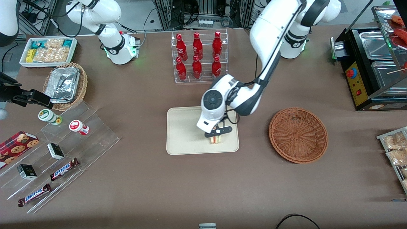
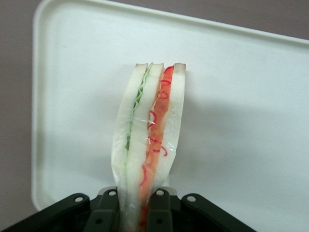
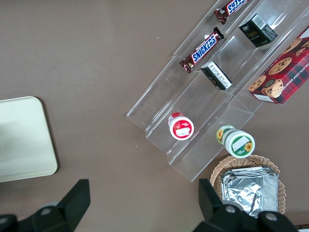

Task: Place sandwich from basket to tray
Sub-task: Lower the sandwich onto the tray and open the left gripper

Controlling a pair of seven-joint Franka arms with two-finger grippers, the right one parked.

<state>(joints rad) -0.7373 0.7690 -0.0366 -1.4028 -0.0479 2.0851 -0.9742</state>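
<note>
My left gripper (image 1: 217, 136) hangs over the cream tray (image 1: 184, 133), near the tray's edge closest to the front camera, and is shut on the sandwich (image 1: 215, 139). In the left wrist view the sandwich (image 2: 148, 140) is a wrapped wedge of pale bread with green and red filling, clamped between the two black fingers (image 2: 107, 208) of the gripper (image 2: 135, 205), with the tray (image 2: 241, 111) beneath it. Whether the sandwich touches the tray I cannot tell. The reddish-brown wicker basket (image 1: 298, 135) stands beside the tray, toward the working arm's end, with nothing in it.
A clear rack of red bottles (image 1: 198, 55) stands farther from the front camera than the tray. Toward the parked arm's end are clear stepped shelves (image 1: 63, 152) with snack bars and cups, a tan basket of foil containers (image 1: 65, 85) and a white bin of snacks (image 1: 47, 51). A black food warmer (image 1: 372, 66) stands at the working arm's end.
</note>
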